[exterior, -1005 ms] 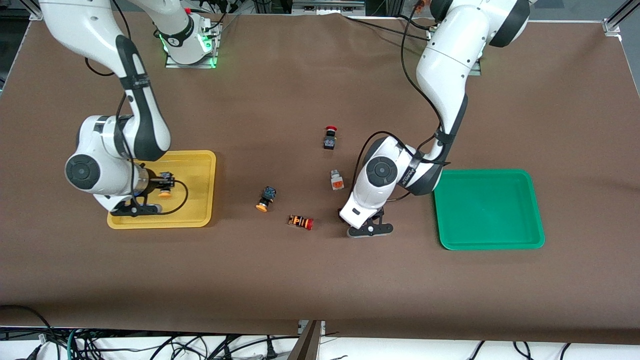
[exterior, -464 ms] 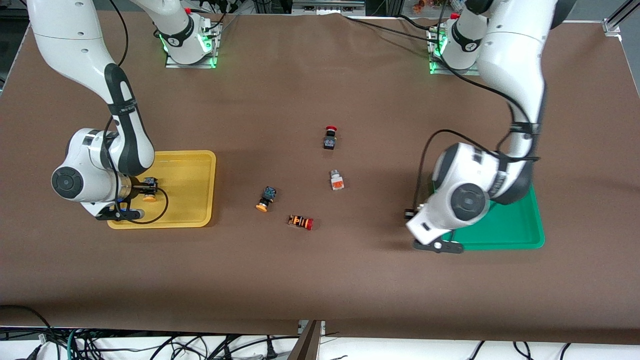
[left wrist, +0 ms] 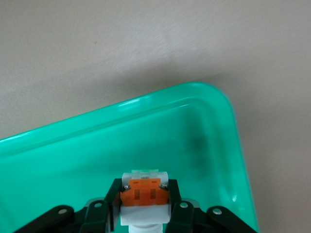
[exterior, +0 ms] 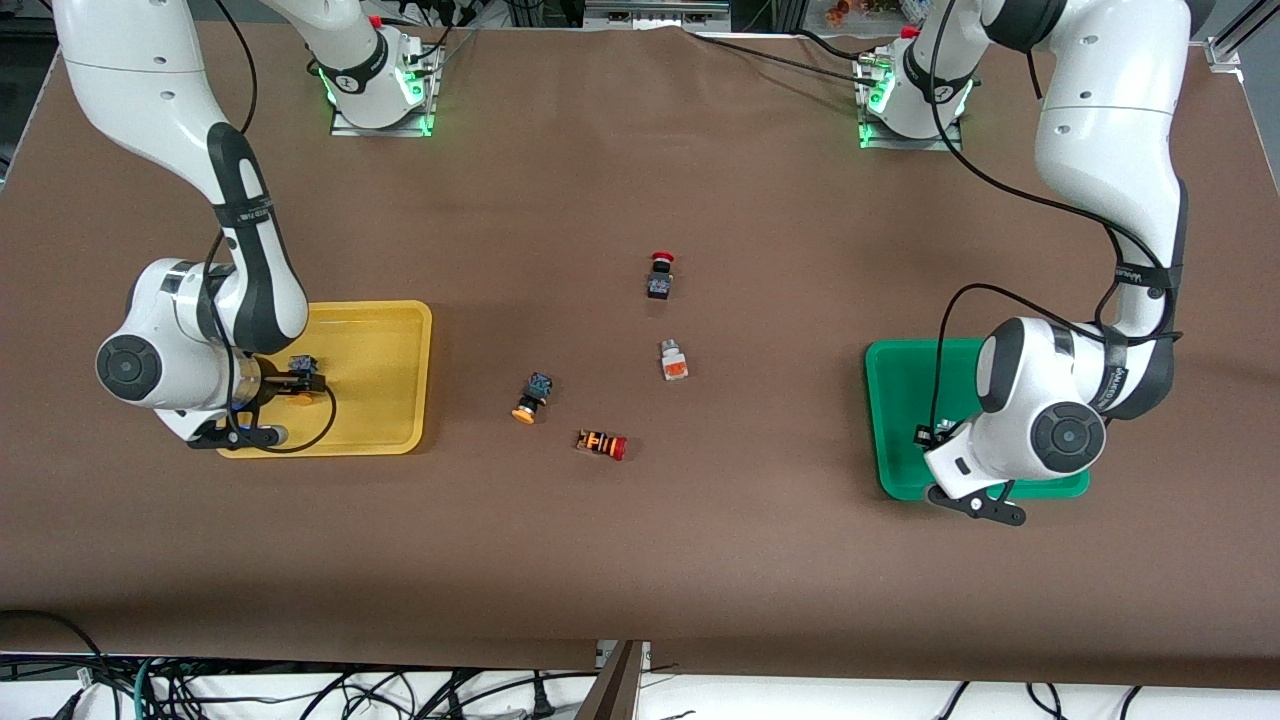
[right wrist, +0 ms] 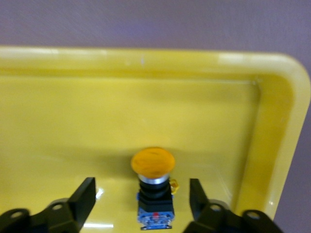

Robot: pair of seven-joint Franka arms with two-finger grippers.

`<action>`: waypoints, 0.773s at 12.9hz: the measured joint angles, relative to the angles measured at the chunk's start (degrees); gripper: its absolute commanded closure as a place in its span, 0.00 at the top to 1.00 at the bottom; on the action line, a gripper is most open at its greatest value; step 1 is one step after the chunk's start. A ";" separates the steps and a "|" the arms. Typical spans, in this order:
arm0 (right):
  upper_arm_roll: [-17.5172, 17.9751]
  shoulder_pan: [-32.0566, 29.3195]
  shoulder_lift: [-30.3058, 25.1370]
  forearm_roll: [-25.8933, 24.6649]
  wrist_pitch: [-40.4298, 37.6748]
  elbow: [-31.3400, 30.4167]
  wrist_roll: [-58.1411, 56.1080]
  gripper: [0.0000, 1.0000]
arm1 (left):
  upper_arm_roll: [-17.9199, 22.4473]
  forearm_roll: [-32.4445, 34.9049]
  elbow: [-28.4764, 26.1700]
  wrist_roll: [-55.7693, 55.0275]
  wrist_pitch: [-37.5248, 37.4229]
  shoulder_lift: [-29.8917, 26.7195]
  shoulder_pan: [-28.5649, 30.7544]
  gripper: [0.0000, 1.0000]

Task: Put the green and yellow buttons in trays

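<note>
A thumb-sized black-bodied push-button switch with a round yellow-orange cap (right wrist: 153, 187) was seen lying in the shallow yellow plastic tray (exterior: 390, 330), which was set at about nine o'clock on the brown-covered bench (exterior: 640, 560) in the front view, toward the right arm's end. The right pincer (right wrist: 141, 187) was held low over that tray with its fingers (right wrist: 82, 196) spread wide on either side of the switch and apart from it.

A whitish-silver switch with an orange block (left wrist: 144, 194) was clamped in the left pincer (left wrist: 144, 200), the jaws being pressed against its two sides. It was held above the shallow green plastic tray (exterior: 900, 400), near one rounded corner; that tray was placed at about three o'clock on the bench, toward the left arm's end.

Between the trays, four switches were left on the bench. A second whitish-silver switch with an orange block (exterior: 673, 360) was found near the middle. From it, a black switch with a red cap (exterior: 660, 275) was at twelve o'clock, a second black-bodied switch with a yellow-orange cap (exterior: 530, 395) at roughly nine o'clock, and an orange-striped switch with a red cap (exterior: 602, 443) at about seven o'clock, nearest the front camera.
</note>
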 measured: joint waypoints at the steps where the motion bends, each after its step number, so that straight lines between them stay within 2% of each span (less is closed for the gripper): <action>1: 0.26 0.71 -0.08 0.04 -1.23 1.64 0.20 1.00 | -0.05 0.00 -1.59 0.39 1.65 0.03 0.35 0.67; 2: 0.38 1.85 -0.14 0.18 -2.18 2.88 1.23 1.00 | -0.09 0.00 -2.50 0.51 2.42 0.03 0.39 1.00; 5: 0.76 7.55 -0.16 0.54 -2.82 3.95 10.29 1.00 | -0.86 0.00 -2.60 0.50 2.68 -0.56 0.32 1.00; 7: 0.92 12.03 -0.16 4.18 -2.83 3.96 17.16 1.00 | -1.70 0.00 -2.53 -0.17 1.94 -2.14 0.15 1.00; 10: 0.99 18.70 -0.17 9.34 -2.34 4.16 27.02 1.00 | -5.22 -0.01 -2.47 -6.14 -1.17 -5.24 -0.03 1.00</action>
